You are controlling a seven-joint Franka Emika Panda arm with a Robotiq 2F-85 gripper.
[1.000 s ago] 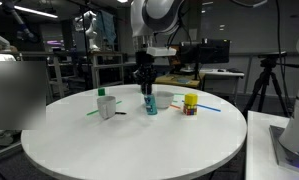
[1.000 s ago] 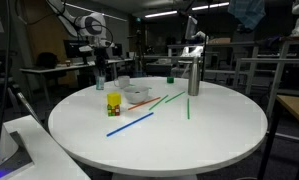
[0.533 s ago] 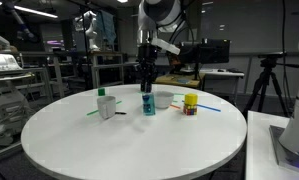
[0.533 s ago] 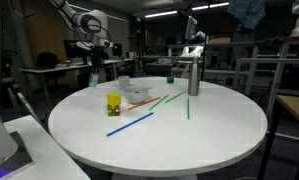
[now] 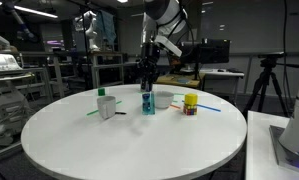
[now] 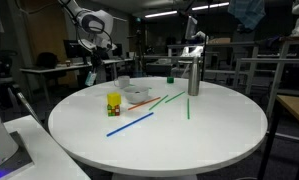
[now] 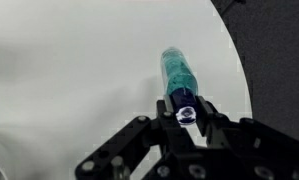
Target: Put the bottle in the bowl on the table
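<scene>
My end effector (image 7: 185, 112) is clamped on the dark top of the bottle (image 7: 177, 75), which hangs below it over the table (image 5: 109, 148). Compared with a second ago, the bottle sits a touch higher in an exterior view and the arm above it has swung round. I judge the lift is well under way. The bowl (image 5: 163, 100) stands well away from the bottle, so a carry across comes next.

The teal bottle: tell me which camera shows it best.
The wrist view: the bottle sits at the centre, close up, dark top between the claw tips. In an exterior view it is small, upright under the claw; where the claw is far across the table, it can still be made out.
</scene>
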